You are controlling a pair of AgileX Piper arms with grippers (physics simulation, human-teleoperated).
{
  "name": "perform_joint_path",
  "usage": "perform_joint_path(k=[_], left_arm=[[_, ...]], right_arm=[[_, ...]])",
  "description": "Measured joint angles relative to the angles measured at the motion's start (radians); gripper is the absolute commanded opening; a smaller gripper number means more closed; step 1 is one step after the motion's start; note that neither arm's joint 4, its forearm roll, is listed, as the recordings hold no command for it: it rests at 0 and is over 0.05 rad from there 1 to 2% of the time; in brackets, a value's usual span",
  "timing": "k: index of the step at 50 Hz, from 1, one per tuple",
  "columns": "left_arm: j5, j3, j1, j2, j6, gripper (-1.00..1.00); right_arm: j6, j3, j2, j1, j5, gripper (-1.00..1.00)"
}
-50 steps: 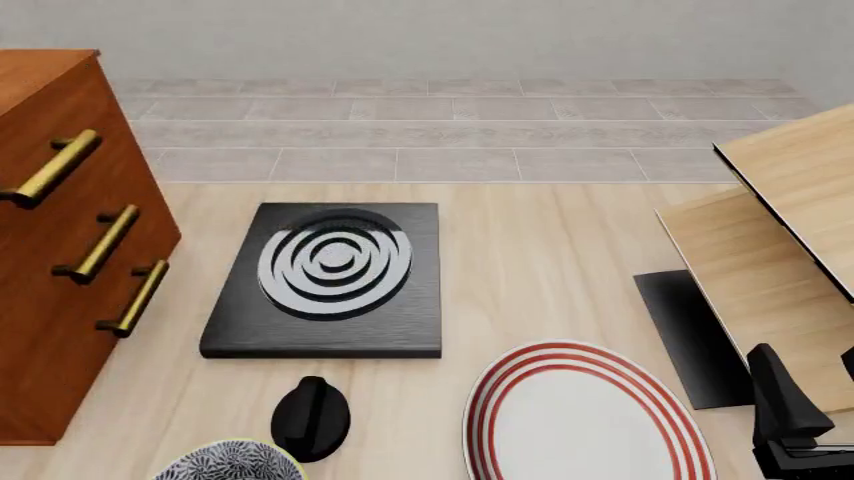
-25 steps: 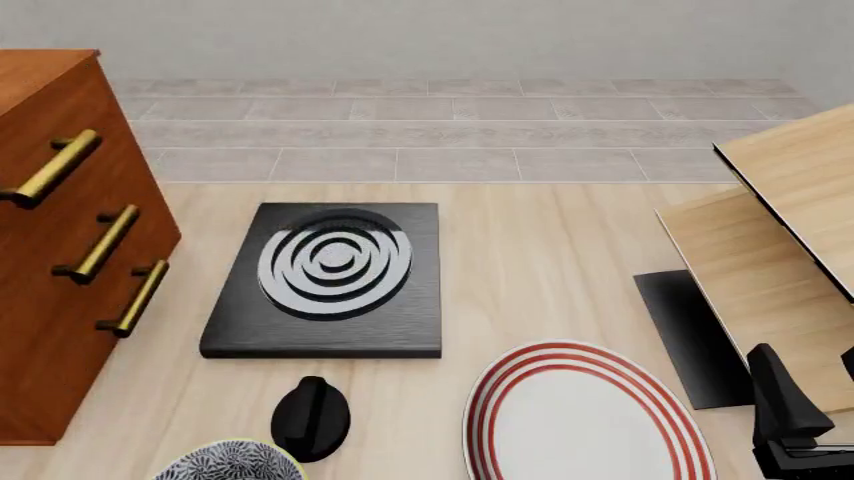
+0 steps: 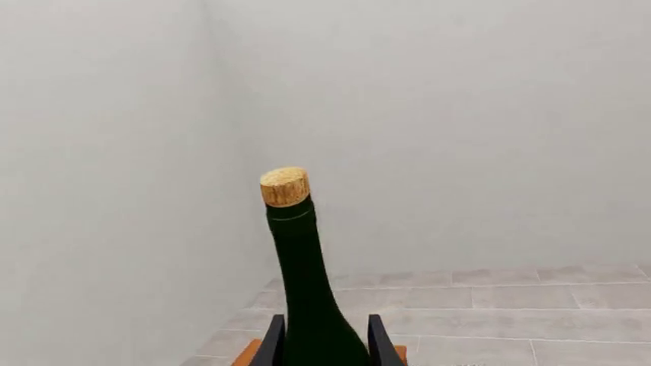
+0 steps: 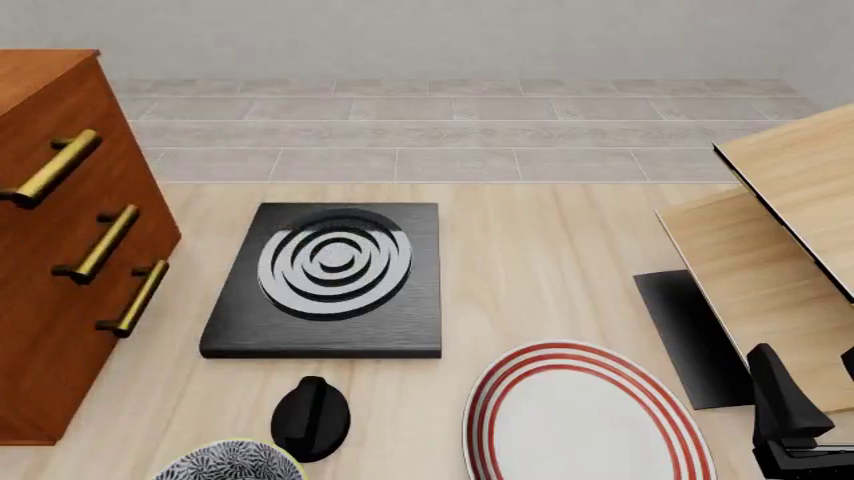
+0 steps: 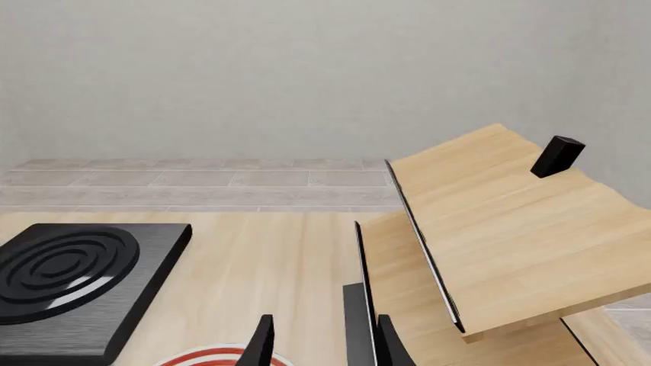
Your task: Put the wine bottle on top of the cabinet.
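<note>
- Dark green glass wine bottle (image 3: 305,305), tan cork: upright, clamped in left gripper (image 3: 322,343) over reddish-brown wooden cabinet (image 4: 67,250).
- Right gripper (image 5: 320,343): fingers apart, holding nothing, near red-striped white plate (image 4: 581,415).
- Black stove block (image 4: 331,282): mid-table.

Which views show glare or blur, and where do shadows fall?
Front view: sharp, no blur; soft sheen on the hotplate, faint shadow beside the cabinet. Left wrist view: the wine bottle is crisp, without glare. Right wrist view: no highlight on the hotplate's rings.
</note>
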Motion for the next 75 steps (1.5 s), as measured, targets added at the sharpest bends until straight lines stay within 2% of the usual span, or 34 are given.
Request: perform_joint_path(k=[32,75], left_arm=[[-0.136,0.061,0.103,0.104,-0.007,-1.00],[-0.251,0.138,0.119,0.176,0.026,-1.00]], right_arm=[[0.000,0.000,0.000,0.000,0.000,1.00],[0.000,0.000,0.000,0.000,0.000,1.00]])
